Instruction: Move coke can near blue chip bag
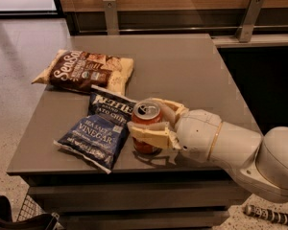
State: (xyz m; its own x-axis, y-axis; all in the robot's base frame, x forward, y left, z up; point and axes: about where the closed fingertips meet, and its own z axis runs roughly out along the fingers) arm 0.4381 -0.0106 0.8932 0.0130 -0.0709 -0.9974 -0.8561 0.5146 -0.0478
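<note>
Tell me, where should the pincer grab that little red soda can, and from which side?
Grip the coke can around the middle of its round wall, coming in level from the side away from the blue chip bag. It is upright, with the bag lying close beside it on the table. The pincer is opening around it that way now.
</note>
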